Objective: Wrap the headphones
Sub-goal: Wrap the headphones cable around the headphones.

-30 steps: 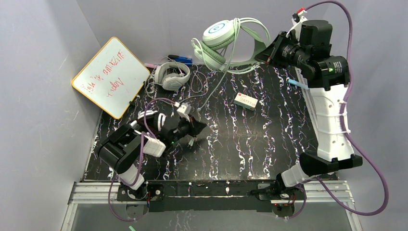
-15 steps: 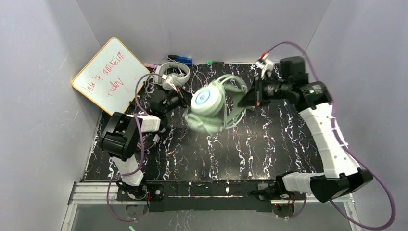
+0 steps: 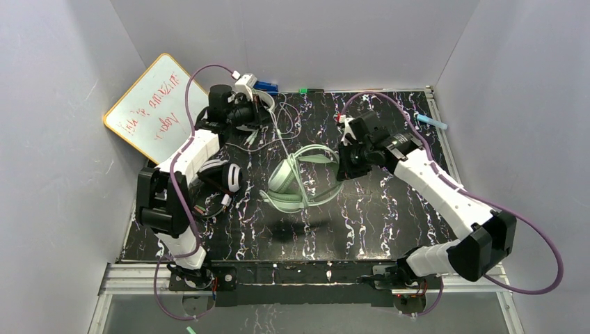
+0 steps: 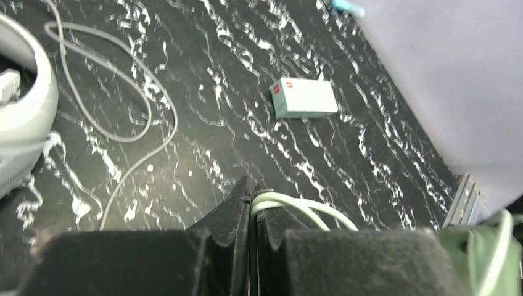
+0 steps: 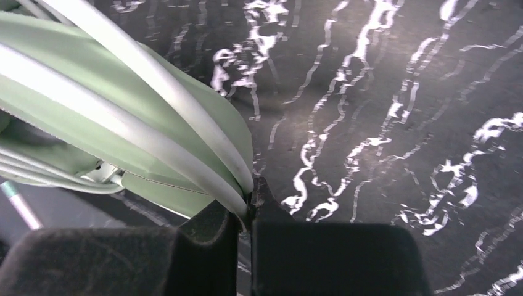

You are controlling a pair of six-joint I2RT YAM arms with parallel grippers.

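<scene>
**Item 1: mint-green headset** (image 3: 296, 184). Mid-table, between the two arms, with its cups toward the left and near side. It appears to hang just clear of the table (image 3: 389, 229), with a shadow falling nearer the bases, though the overhead view does not settle this.

**Item 2: right gripper** (image 5: 250, 197). At the right side of the headband. The jaws are closed almost together and pinch the pale rail and green band of the mint-green headset.

**Item 3: left gripper** (image 4: 251, 188). At the far left of the table. The jaws are pressed together on the pale cable (image 4: 296, 206), which runs from there back to the mint-green headset.

**Item 4: black-and-white headset** (image 3: 221, 175). On the table, left of the mint-green one and partly under the left arm.

**Item 5: grey headset** (image 4: 21, 117). At the left edge of the left wrist view, on the table, with its grey cable (image 4: 132, 92) lying in loose loops beside it.

**Item 6: whiteboard** (image 3: 158, 110). Leaning at the left wall, with red writing on it.

**Item 7: small white box** (image 4: 305, 98). Flat on the table, apart from the cables.
</scene>
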